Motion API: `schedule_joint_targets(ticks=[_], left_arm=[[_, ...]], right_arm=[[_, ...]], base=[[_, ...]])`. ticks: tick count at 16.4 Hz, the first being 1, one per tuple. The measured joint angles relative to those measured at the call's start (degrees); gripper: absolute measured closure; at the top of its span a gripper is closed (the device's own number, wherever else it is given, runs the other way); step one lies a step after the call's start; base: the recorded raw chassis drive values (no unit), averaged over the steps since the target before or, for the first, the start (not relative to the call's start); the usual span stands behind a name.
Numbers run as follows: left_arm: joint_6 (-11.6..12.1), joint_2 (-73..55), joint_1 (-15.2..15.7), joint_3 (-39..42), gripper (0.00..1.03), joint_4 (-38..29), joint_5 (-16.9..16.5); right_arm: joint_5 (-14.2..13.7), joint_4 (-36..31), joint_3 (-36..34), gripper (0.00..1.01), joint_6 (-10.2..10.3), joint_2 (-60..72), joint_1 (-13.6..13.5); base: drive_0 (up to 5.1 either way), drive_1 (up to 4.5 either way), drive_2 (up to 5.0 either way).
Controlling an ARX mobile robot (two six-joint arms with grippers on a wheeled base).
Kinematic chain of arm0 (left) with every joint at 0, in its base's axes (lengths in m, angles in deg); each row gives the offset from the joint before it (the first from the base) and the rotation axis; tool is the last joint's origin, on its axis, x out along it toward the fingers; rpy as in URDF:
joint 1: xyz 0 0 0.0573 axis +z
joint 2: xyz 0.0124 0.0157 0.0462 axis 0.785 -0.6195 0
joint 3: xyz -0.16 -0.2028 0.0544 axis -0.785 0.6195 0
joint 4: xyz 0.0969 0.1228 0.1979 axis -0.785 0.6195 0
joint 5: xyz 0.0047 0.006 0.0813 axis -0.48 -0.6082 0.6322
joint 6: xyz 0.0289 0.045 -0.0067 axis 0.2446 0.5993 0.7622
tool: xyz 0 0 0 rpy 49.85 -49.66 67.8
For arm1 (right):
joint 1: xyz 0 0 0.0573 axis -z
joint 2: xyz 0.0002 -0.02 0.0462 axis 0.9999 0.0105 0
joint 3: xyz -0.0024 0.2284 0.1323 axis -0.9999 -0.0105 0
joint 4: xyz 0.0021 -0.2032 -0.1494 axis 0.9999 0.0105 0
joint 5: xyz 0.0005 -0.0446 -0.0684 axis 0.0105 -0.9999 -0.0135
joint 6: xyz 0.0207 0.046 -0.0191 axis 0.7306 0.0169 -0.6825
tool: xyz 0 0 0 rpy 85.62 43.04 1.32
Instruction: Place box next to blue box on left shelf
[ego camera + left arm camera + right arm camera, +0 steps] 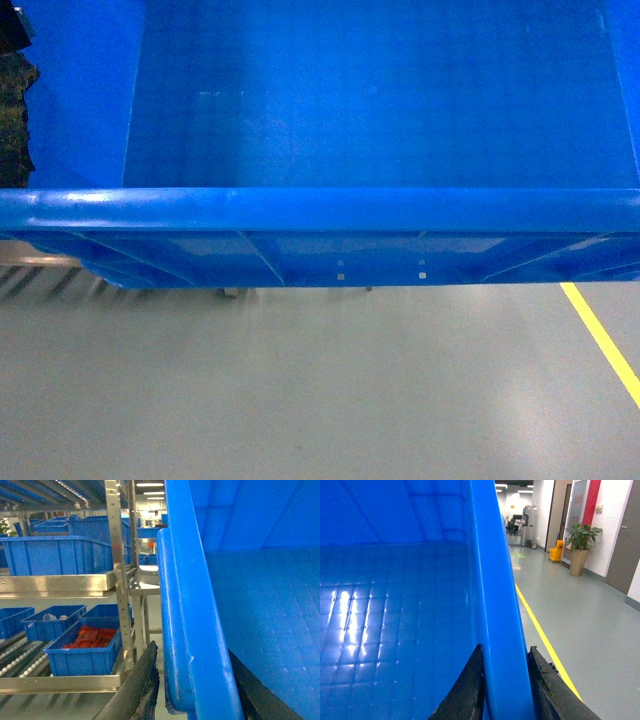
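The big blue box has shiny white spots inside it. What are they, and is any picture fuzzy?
Right wrist view: the spots on the box floor are glare from lights overhead. Head view: a bright streak runs along the rim, and the floor has a soft sheen. Left wrist view: the near rim looks soft, the shelf sharper.

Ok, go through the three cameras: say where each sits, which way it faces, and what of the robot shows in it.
Head: rides on the robot, slants down over the box rim to grey floor and a yellow line; a dark gripper finger shows at the top left.
Left wrist-mounted: at the box's left wall, faces the left shelf with blue bins; both black fingers of the left tool show.
Right wrist-mounted: at the right wall, faces down a corridor; right tool straddles the rim.
All three share the box; head and right wrist also share the yellow line.
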Motion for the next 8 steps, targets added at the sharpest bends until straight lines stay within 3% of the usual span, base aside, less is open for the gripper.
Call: schedule_joint_targets(ticks=[8], left_arm=[[-0.04, 0.0, 0.0, 0.0, 0.74, 0.13, 0.0]], right_arm=[[-0.02, 0.04, 0.02, 0.84, -0.02, 0.0, 0.0]], base=[[0.1, 4.39, -4.2]])
